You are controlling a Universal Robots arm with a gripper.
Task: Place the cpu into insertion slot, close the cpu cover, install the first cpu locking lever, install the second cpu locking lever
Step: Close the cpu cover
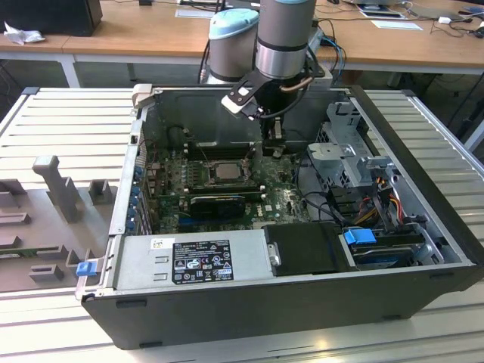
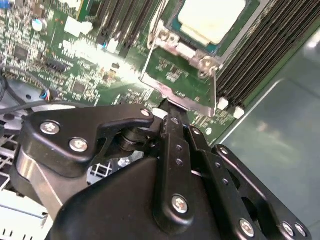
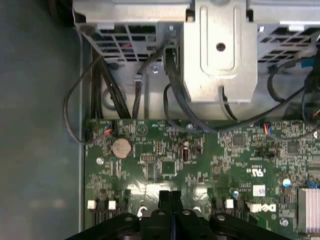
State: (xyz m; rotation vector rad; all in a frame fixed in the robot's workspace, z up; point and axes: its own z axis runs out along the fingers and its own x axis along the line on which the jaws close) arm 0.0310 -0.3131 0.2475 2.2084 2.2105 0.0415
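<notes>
On a slatted metal table (image 1: 60, 121), an opened computer case (image 1: 302, 302) lies with its green board facing up. In the second wrist view, the gripper (image 2: 174, 112) has its fingers pressed together at the free edge of the cpu cover (image 2: 211, 87), which stands swung open beside the insertion slot (image 2: 167, 42). The cpu (image 2: 212, 20) already sits in that slot, so placing looks done, while closing the cover and both locking levers appear still to do.

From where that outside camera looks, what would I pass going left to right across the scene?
Grey moulded fixtures → blue latch → cpu → gripper → metal drive cage.
</notes>
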